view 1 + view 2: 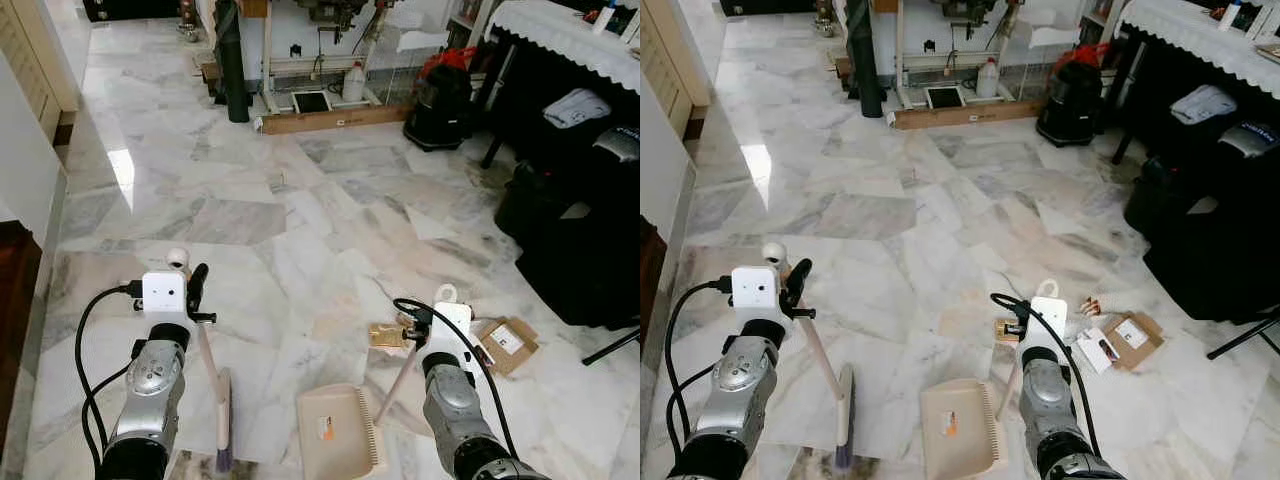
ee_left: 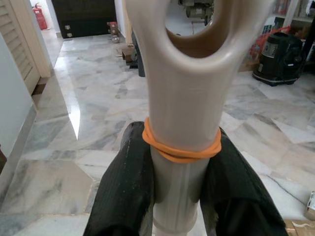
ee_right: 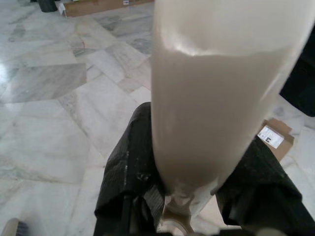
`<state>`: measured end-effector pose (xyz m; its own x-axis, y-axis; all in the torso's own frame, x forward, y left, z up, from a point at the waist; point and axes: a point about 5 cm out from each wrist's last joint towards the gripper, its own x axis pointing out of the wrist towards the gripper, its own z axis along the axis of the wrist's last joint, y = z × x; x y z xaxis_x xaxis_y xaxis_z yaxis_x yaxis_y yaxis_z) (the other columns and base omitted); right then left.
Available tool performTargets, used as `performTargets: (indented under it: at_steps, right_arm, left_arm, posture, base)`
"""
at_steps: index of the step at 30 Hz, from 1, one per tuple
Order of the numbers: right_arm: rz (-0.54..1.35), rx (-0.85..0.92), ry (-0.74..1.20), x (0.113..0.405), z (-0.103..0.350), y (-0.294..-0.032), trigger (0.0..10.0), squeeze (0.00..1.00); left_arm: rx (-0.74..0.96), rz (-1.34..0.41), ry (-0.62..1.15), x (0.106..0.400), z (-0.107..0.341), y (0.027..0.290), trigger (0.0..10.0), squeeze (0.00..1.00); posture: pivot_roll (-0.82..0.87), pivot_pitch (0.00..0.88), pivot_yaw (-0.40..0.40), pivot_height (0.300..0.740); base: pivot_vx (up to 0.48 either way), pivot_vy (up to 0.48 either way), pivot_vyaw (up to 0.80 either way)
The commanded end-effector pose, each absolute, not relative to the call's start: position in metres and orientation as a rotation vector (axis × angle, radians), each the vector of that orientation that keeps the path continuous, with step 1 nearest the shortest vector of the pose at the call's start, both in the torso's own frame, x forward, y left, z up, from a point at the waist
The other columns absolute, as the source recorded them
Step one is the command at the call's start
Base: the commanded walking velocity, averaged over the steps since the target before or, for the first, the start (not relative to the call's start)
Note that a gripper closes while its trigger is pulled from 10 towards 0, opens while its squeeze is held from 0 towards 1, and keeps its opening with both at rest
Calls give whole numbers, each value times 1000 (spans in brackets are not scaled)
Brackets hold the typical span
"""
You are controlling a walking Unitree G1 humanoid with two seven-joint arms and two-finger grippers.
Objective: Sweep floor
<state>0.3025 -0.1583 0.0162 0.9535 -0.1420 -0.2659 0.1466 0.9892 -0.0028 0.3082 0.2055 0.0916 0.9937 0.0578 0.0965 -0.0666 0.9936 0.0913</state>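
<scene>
L tool [image 2: 178, 196] clamps broom handle [image 2: 183, 113] w/ orange band; R tool [image 3: 189, 196] clamps dustpan handle [image 3: 206, 98].

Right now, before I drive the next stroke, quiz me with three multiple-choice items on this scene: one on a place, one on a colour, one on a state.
1. Where does the dustpan lie?
A. between the broom and the right arm
B. under the draped table
C. beside the black vacuum

2. What colour is the band around the broom handle?
A. blue
B. orange
C. green

3. What is the left end effector doing?
A. hanging open
B. resting on the floor
C. shut on the broom handle

Answers: 1 A, the broom lies to its left and the right end effector holds its handle; 2 B, the left wrist view shows orange; 3 C, both fingers press the handle.
</scene>
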Motion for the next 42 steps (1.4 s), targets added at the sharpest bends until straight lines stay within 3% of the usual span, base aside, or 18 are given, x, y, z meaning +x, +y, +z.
performTargets:
  at_steps: [1, 42]
  right_arm:
    - [-150, 21, 263, 305, 18, -158, 10000, 0]
    - [-167, 16, 262, 306, 19, -160, 10000, 0]
  left_arm:
    - [88, 72, -123, 311, 98, 208, 10000, 0]
    - [81, 71, -136, 312, 101, 207, 10000, 0]
  posture:
    - [41, 0, -48, 740]
    - [40, 7, -48, 740]
  base:
    - [0, 0, -763]
    - [0, 29, -762]
